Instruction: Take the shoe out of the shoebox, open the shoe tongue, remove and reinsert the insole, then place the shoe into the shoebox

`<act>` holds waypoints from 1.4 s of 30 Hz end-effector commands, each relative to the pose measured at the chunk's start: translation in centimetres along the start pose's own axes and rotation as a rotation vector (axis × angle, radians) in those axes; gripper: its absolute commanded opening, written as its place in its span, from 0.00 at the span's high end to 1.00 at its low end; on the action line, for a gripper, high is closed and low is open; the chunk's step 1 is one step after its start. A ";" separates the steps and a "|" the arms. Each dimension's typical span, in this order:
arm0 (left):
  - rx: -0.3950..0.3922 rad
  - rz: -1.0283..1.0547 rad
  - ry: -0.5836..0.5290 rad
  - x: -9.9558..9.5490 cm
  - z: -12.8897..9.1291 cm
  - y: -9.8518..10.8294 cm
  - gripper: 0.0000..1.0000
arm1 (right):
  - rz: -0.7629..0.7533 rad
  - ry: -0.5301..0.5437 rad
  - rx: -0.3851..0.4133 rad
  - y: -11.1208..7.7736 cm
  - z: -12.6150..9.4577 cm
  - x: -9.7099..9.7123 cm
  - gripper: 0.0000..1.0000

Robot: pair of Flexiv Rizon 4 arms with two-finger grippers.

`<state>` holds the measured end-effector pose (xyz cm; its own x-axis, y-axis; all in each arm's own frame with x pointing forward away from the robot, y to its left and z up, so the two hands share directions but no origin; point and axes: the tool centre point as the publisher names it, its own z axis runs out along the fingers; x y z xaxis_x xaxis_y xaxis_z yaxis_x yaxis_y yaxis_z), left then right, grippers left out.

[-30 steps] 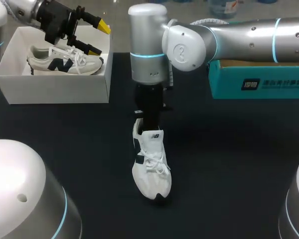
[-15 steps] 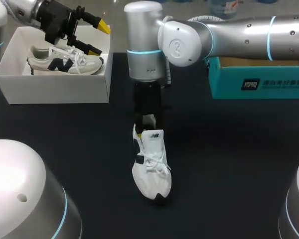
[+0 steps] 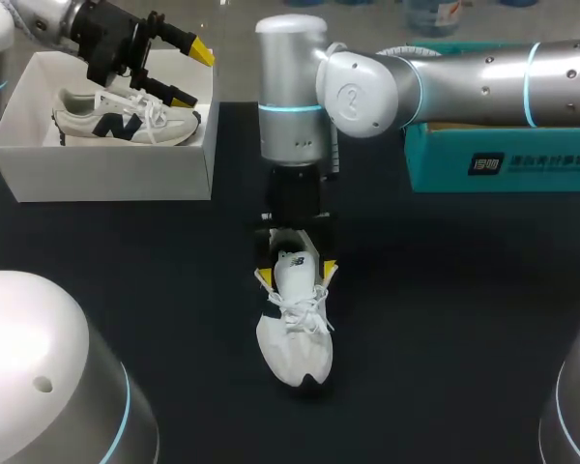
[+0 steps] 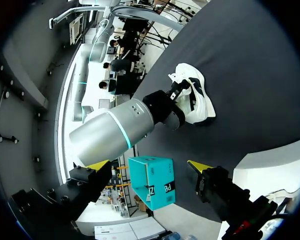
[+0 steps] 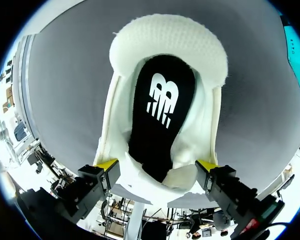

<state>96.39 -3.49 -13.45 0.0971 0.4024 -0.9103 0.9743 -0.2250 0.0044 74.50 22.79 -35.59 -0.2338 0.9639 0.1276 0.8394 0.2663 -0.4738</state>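
Observation:
A white shoe (image 3: 292, 333) lies toe toward me on the black table (image 3: 445, 319). My right gripper (image 3: 296, 274) hangs over its heel end, open, one yellow tip inside each side of the collar. In the right wrist view the black insole (image 5: 159, 115) with a white logo lies inside the shoe (image 5: 167, 42), and the tongue (image 5: 155, 176) sits between the spread fingers of the right gripper (image 5: 156, 167). My left gripper (image 3: 186, 75) is open above a second shoe (image 3: 126, 121) in the white shoebox (image 3: 106, 174). The left wrist view shows the left gripper (image 4: 147, 166), open and holding nothing, far from the shoe (image 4: 195, 97).
A teal box (image 3: 503, 159) stands at the back right under my right arm (image 3: 464, 82); it also shows as the teal box (image 4: 152, 182) in the left wrist view. Bare black table surrounds the shoe.
My right gripper went from shut at the shoe's opening to wide open, its fingers now spreading the collar. The arm shifted slightly. The left arm kept still.

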 end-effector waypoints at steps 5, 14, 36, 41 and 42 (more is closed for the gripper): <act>0.001 0.001 0.004 0.0 0.0 0.0 0.00 | 0.001 -0.017 0.002 -1.2 -1.0 1.1 0.00; 0.001 0.001 0.004 0.0 0.0 0.0 0.00 | 0.052 -0.040 -0.049 -4.0 -3.1 1.6 0.26; 0.001 0.001 0.004 0.0 0.0 0.0 0.00 | 0.035 0.002 -0.052 -1.2 -0.7 1.0 1.00; 0.001 0.001 0.004 0.0 0.0 0.0 0.00 | 0.037 0.007 -0.034 -1.4 -0.5 0.9 1.00; 0.001 0.001 0.004 0.0 0.0 0.0 0.00 | 0.046 -0.001 -0.044 -1.7 -0.9 0.9 1.00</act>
<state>96.39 -3.50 -13.45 0.0971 0.4024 -0.9103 0.9743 -0.2251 0.0044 73.32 23.10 -34.48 -0.1951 0.9735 0.1190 0.8645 0.2281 -0.4479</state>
